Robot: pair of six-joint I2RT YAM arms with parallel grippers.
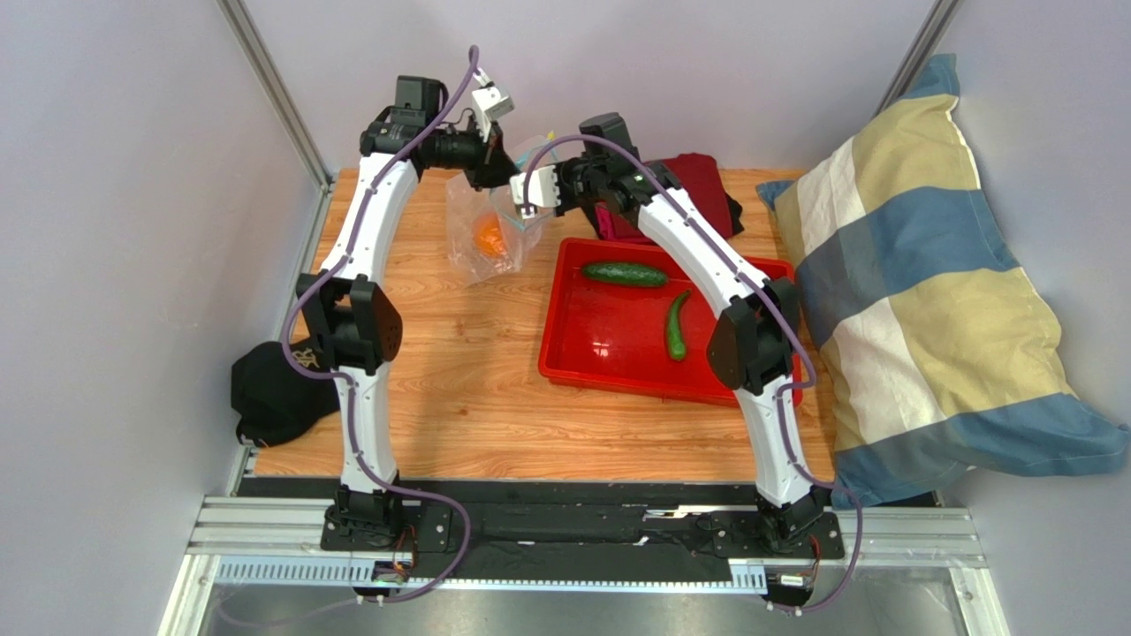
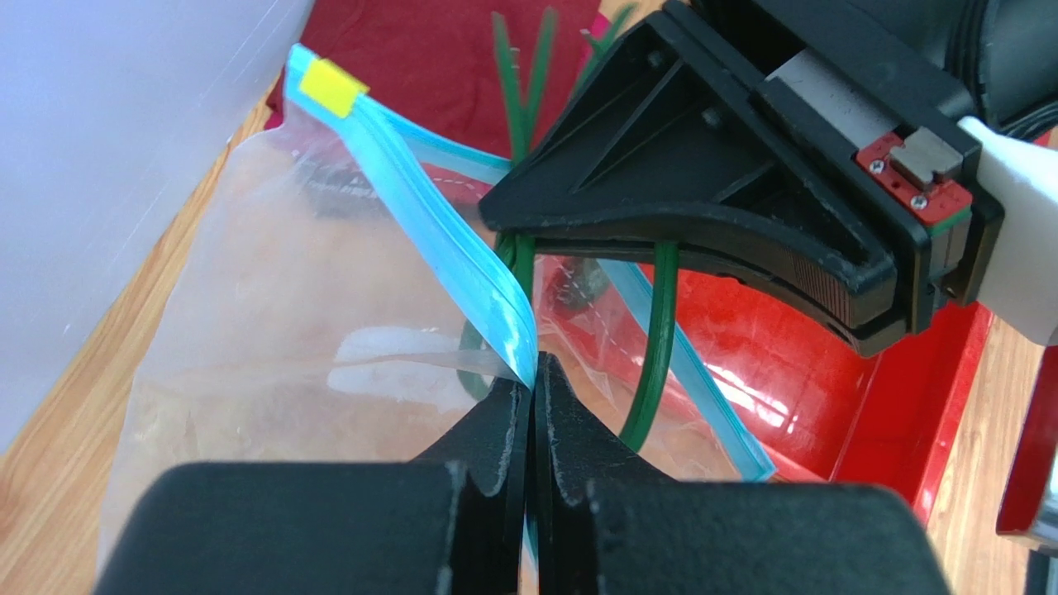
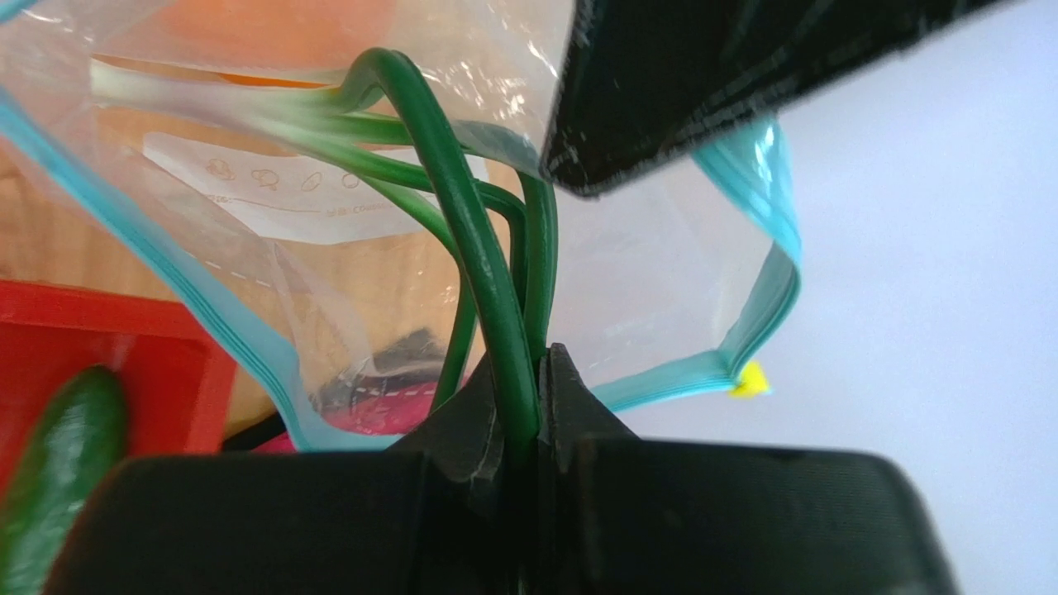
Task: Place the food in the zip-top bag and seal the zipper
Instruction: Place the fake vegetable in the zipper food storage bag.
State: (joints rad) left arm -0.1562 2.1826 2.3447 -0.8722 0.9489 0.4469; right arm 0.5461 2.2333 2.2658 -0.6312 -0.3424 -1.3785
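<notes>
- The black cap (image 1: 272,391) lies well to the left of the tray (image 1: 598,342).
- The left gripper (image 2: 534,387) is closed tight on the blue zipper (image 2: 460,248) and holds the mouth of the bag up.
- The bag (image 1: 467,259) hangs just left of the tray's far corner, and the orange (image 1: 490,236) is inside it.
- The right gripper (image 3: 540,372), above the tray's far left corner, is pinched on the onion (image 3: 462,211). Its green stalks reach into the open bag.
- In the tray lie a straight green vegetable (image 1: 624,274) and, to its right, a curved green vegetable (image 1: 677,325).
- The striped pillow (image 1: 916,292) lies just to the right of the tray.
</notes>
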